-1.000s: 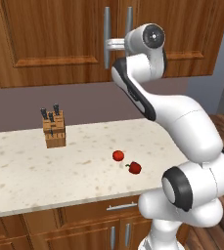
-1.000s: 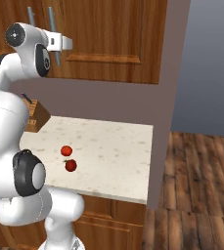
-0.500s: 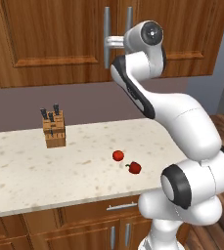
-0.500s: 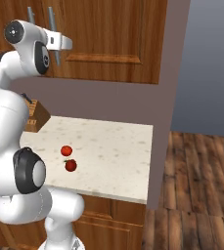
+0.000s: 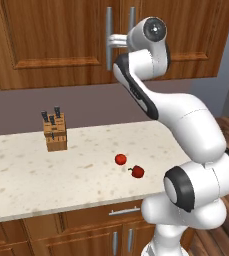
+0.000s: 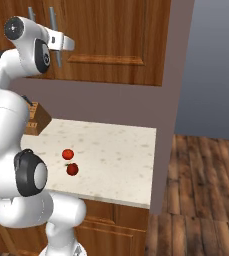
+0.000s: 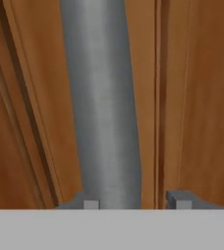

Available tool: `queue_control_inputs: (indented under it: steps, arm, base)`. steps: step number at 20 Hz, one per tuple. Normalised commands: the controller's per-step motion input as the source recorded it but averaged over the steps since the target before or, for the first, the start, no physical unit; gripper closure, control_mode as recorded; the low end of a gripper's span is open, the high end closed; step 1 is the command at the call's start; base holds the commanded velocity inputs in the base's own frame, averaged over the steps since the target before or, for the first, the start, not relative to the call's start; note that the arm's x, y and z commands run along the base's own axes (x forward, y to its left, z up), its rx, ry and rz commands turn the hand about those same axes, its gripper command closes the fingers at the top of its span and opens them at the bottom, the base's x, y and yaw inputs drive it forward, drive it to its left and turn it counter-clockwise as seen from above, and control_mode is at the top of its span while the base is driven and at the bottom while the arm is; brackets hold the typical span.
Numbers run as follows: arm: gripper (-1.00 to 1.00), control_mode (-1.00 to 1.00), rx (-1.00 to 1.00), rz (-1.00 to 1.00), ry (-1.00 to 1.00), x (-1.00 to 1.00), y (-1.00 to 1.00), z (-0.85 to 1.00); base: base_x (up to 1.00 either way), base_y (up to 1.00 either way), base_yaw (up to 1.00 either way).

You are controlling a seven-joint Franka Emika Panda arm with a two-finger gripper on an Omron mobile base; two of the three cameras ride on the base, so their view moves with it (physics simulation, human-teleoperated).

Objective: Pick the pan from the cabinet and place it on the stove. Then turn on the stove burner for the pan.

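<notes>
The arm reaches up to the cabinet (image 5: 56, 40), both doors shut, so the pan presumably sits hidden inside. The gripper (image 7: 135, 202) straddles the grey bar handle (image 7: 101, 102) of one door, one finger against it, the other apart: not yet clamped. Next, I judge, it must close, then pull the door open.
</notes>
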Motion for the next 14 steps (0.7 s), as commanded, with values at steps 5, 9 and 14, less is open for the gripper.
queue_control_inputs:
  steps: [5, 9, 14]
  arm:
    - [1.0, -1.0, 0.0, 0.0, 0.0, 0.07, 0.0, 0.0]
    - [1.0, -1.0, 0.0, 0.0, 0.0, 0.0, 0.01, 0.0]
    - [1.0, -1.0, 0.0, 0.0, 0.0, 0.0, 0.18, 0.0]
  base:
    - [0.0, 0.0, 0.0]
    - [0.0, 0.0, 0.0]
    - [0.0, 0.0, 0.0]
